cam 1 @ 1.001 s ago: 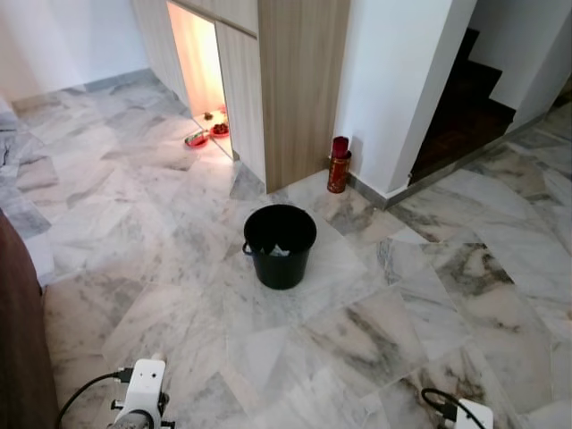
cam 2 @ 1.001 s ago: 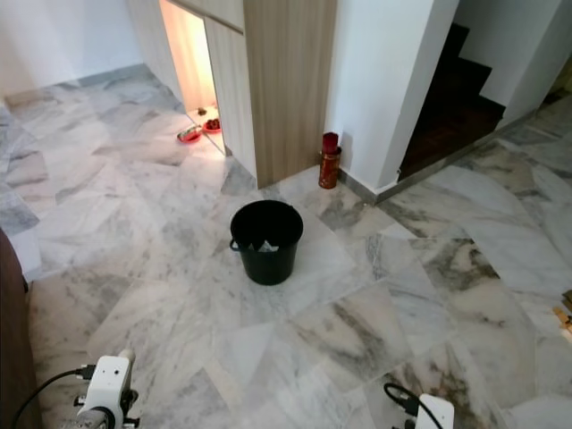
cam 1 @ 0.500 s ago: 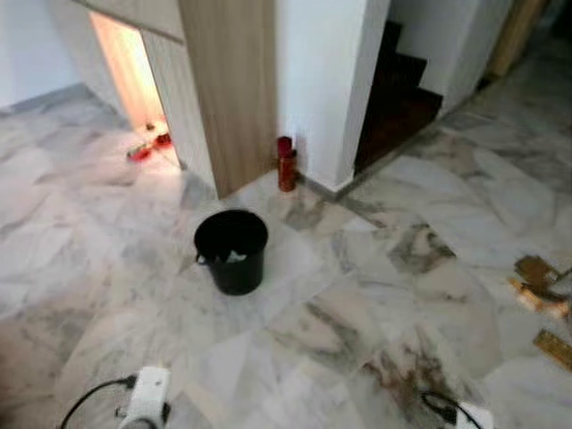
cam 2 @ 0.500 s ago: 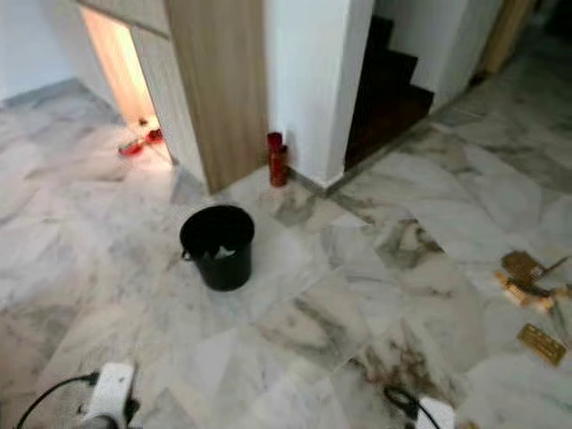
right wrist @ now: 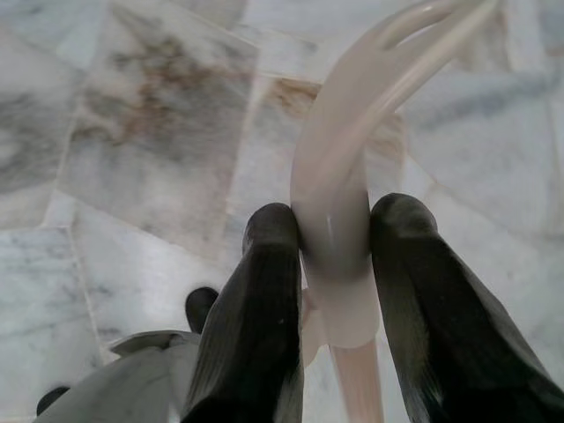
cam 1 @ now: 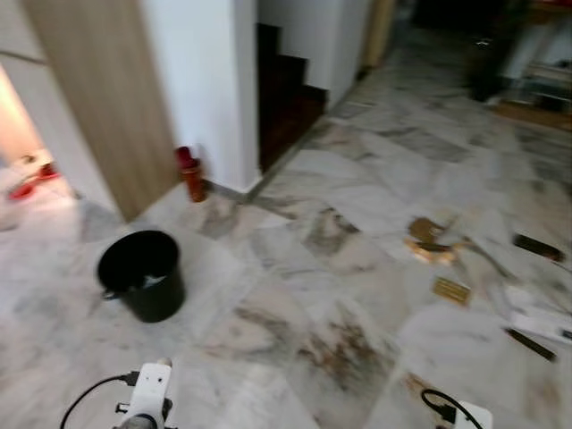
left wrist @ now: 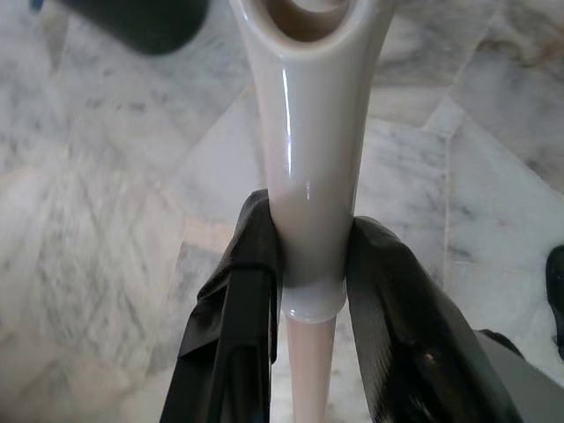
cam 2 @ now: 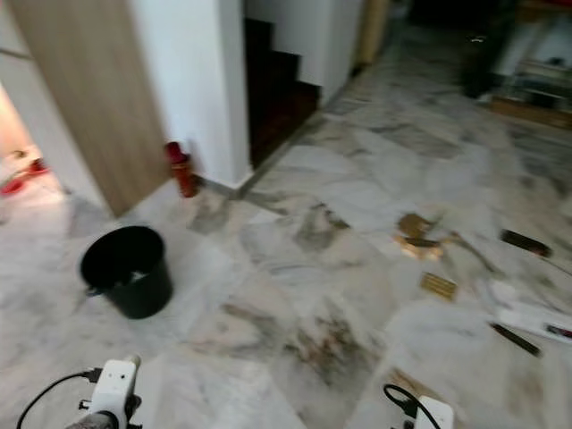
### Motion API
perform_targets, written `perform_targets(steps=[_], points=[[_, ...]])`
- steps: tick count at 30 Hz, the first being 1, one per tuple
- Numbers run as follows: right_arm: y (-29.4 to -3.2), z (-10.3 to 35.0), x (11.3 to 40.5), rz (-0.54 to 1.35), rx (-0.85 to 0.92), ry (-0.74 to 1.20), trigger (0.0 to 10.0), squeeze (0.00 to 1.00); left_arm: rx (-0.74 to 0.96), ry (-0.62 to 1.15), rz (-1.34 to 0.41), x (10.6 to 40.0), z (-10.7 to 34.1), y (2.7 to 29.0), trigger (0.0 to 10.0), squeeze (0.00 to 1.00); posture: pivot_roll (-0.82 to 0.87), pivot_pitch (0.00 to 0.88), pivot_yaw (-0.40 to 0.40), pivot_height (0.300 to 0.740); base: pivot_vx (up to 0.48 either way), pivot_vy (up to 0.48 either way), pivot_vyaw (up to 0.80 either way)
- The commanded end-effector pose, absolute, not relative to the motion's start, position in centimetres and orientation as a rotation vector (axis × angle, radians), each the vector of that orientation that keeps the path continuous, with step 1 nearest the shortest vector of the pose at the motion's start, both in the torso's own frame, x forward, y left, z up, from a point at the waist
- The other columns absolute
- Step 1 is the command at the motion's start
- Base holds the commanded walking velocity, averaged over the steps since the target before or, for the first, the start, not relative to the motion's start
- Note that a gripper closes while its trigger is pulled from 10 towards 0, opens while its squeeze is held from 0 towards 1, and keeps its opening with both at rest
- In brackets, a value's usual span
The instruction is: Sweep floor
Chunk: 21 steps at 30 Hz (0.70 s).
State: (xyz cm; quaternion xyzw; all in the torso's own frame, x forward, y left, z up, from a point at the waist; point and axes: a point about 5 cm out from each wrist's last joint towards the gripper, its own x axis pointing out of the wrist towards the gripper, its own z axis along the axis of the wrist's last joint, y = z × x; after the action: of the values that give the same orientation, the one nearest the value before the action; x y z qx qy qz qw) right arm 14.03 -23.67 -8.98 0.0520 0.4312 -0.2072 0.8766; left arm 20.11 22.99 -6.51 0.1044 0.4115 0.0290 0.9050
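Observation:
In the left wrist view my left gripper (left wrist: 313, 238) is shut on a straight cream plastic handle (left wrist: 313, 106) with a hole at its end. My right gripper (right wrist: 330, 233) is shut on a curved cream plastic handle (right wrist: 352, 115). What each handle belongs to is hidden. Both are held low over the marble floor (cam 1: 295, 268). Scattered litter lies ahead to the right: brown pieces (cam 1: 429, 243), a small tan block (cam 1: 451, 290), dark strips (cam 1: 539, 248) and white scraps (cam 1: 536, 322). The eye views are blurred.
A black bucket (cam 1: 143, 275) stands on the floor at the left, with a red canister (cam 1: 190, 173) behind it by a white wall corner. A dark staircase (cam 1: 281, 98) opens beyond. A wooden panel (cam 1: 89, 98) sits far left; furniture (cam 1: 536, 80) far right.
The camera has swung to the right: the bucket and canister have slid left in view, and the litter on the floor has come into sight. Both grippers keep their hold.

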Motion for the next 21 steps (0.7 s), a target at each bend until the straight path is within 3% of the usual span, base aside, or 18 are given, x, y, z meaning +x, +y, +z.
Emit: perform_targets(steps=[1, 21], points=[[-23.24, -9.29, 13.58, -0.435, 0.131, 0.923, 10.0, 0.0, 0.242, 0.864, 0.062, 19.91, -6.51, 23.53, 10.0, 0.0, -0.04, 0.0, 0.028, 0.74, 0.0, 0.0, -0.76], [-22.68, -9.51, 13.34, -0.42, 0.128, 0.939, 10.0, 0.0, 0.234, 0.871, 0.055, 19.63, -6.79, 23.02, 10.0, 0.0, -0.04, 0.0, 0.014, 0.74, 0.0, 0.0, -0.75]])
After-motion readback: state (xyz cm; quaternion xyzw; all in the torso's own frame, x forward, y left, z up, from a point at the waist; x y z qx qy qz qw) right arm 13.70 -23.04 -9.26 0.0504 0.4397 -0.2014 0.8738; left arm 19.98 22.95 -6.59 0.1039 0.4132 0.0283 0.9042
